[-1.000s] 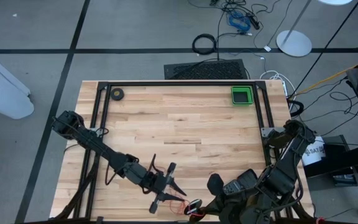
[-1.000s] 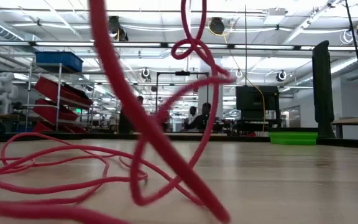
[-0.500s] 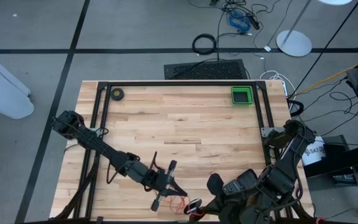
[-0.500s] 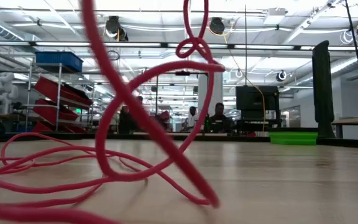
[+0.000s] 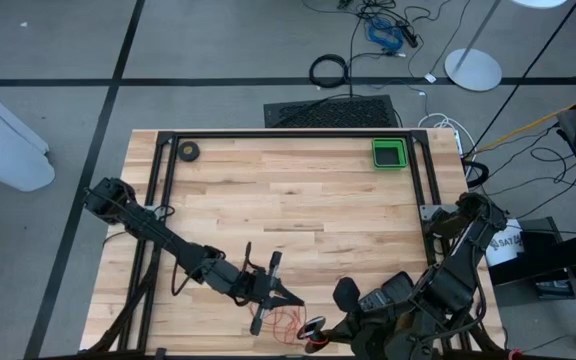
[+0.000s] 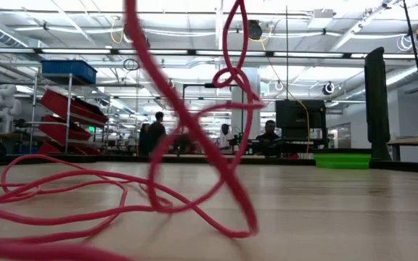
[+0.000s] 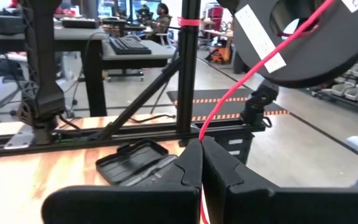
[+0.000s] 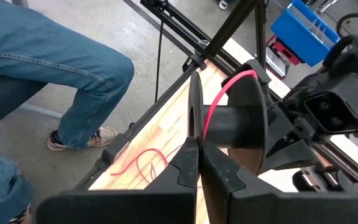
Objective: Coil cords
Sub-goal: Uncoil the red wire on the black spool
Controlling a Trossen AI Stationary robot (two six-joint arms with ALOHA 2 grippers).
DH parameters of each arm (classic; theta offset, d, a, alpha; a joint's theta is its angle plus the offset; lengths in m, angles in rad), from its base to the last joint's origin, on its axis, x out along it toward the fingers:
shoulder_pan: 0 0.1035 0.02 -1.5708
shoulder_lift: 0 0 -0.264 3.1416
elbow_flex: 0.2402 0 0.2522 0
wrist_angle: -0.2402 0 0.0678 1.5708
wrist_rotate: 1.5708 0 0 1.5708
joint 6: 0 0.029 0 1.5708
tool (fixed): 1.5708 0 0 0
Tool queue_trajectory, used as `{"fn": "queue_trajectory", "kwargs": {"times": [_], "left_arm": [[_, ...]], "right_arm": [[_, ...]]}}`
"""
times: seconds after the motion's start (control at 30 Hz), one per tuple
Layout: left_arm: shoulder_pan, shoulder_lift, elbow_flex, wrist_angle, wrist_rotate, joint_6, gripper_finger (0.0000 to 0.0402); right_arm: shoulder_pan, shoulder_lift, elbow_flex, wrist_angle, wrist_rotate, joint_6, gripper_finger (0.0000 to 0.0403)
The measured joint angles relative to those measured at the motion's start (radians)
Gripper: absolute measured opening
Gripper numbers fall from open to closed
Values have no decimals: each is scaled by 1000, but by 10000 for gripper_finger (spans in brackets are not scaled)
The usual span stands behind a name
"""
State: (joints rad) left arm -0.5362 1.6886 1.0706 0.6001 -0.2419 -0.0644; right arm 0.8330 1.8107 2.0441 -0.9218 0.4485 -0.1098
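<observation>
Near the table's (image 5: 298,200) front edge, the left gripper (image 7: 201,146) pinches the red cord (image 5: 286,320) so it feeds taut onto the spool (image 8: 241,127) clamped in the right gripper's (image 8: 196,149) pressed-together fingers.

A large robotics lab: shelving with red bins (image 6: 67,109), monitors (image 6: 294,119), and people at desks (image 6: 267,138) behind the table (image 6: 303,203).

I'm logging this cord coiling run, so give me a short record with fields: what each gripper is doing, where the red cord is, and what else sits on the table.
left gripper: shut on red cord, near table's front edge
right gripper: shut on dark spool
red cord: runs to spool; loose loops on wooden table
green tray: far right corner
tape roll: far left corner
person's leg: beside table
</observation>
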Motion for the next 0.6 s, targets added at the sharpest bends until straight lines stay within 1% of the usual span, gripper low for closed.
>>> {"fn": "queue_trajectory", "kwargs": {"times": [0.23, 0.37, 0.53, 0.6], "left_arm": [[0, 0, 0, 37, -13, 2, 2], [-5, 0, 0, 101, 4, 3, 2], [-29, -12, 2, 132, 4, 58, 2], [-36, -18, 15, 135, -2, 80, 2]], "right_arm": [[0, 3, 0, -5, -5, 21, 0], [0, 8, 0, -11, -9, 29, 0], [-3, 8, 0, -13, -10, 46, 0], [-3, 8, 0, -13, -26, 47, 0]]}}
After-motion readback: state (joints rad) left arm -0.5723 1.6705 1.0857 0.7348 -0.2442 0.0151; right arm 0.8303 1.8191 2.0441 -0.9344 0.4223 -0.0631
